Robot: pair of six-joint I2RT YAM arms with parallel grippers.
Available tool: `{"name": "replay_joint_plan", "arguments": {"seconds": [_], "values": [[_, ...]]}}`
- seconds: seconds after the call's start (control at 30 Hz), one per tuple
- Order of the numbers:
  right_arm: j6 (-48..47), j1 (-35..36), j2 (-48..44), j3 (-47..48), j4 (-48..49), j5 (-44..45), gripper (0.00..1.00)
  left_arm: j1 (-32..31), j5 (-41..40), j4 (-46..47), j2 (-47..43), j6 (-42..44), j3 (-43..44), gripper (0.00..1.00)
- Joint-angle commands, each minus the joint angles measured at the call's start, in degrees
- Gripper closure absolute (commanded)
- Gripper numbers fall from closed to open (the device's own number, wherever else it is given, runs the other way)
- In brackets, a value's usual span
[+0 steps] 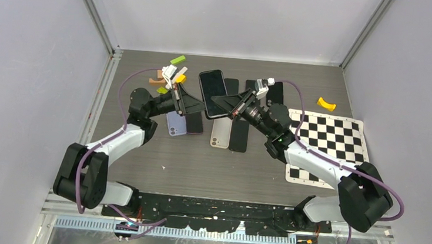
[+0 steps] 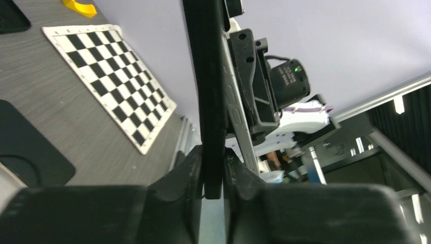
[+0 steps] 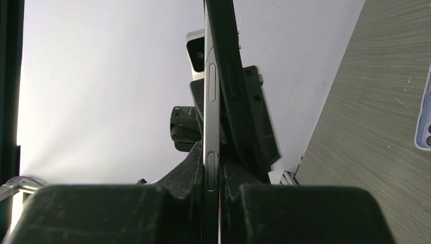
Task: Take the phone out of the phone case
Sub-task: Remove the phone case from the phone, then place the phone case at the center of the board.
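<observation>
Left tool pinches the phone case, right tool the phone.

Both of my arms are built the same way. The left arm and right arm have smooth white shell links set between chunky matte-black joint housings. Each carries a purple cable that runs from the wrist to the black base rail at 6 o'clock. The fingers are angular black plastic. The right wrist joint is a black barrel with a small green light at its 1 o'clock.
</observation>
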Motion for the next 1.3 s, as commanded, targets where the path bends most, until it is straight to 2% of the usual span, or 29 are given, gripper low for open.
{"name": "replay_joint_plan", "arguments": {"seconds": [0.0, 0.17, 0.27, 0.37, 0.43, 0.5, 0.6, 0.7, 0.87, 0.97, 1.17, 1.23, 1.27], "values": [[0.30, -1.65, -4.71, -0.19, 5.76, -4.87, 0.99, 0.36, -2.58, -9.51, -2.13, 8.05, 2.15, 1.00], [-3.50, -4.71, -9.29, -2.14, 0.22, -11.19, 0.99, 0.37, -6.57, -34.33, -4.86, 20.81, 5.37, 1.00], [-7.19, -5.26, -12.22, -2.78, -7.25, -13.19, 0.99, 0.34, -9.30, -47.64, -5.23, 26.62, 8.00, 1.00], [-11.96, -5.29, -16.34, -3.58, -17.42, -9.48, 0.99, 0.23, -10.43, -57.59, -5.22, 28.61, 8.34, 1.00], [-13.40, -5.30, -17.76, -4.44, -27.17, -6.16, 0.99, 0.07, -10.87, -61.73, -5.48, 28.66, 6.58, 1.00], [-13.62, -4.63, -17.82, -5.64, -32.44, -2.67, 1.00, -0.62, -11.19, -65.37, -5.95, 28.65, 3.65, 1.00], [-12.97, -1.28, -15.72, -8.56, -34.51, 2.89, 0.99, -2.05, -12.83, -72.34, -7.51, 30.36, -1.15, 1.00], [-13.33, 5.65, -12.90, -9.64, -35.08, 8.19, 0.99, -2.25, -14.72, -78.25, -11.66, 32.12, -5.96, 1.00], [-12.93, 14.59, -6.53, -9.60, -34.62, 17.38, 0.99, -2.34, -15.69, -82.35, -19.44, 29.90, -10.54, 1.00], [-12.00, 17.30, -1.76, -8.88, -33.53, 20.59, 0.99, -2.34, -17.01, -82.13, -21.68, 29.11, -12.71, 1.00], [-13.17, 20.29, 4.47, -6.89, -31.84, 25.07, 0.99, -2.34, -17.07, -80.81, -16.40, 31.11, -13.21, 0.99], [-14.02, 21.13, 5.36, -6.28, -31.66, 27.05, 0.99, -2.34, -16.83, -79.34, -14.71, 31.47, -13.53, 0.95], [-14.33, 21.26, 6.08, -5.71, -31.79, 27.12, 0.99, -2.34, -16.82, -78.98, -13.97, 31.77, -13.43, 0.90]]}}
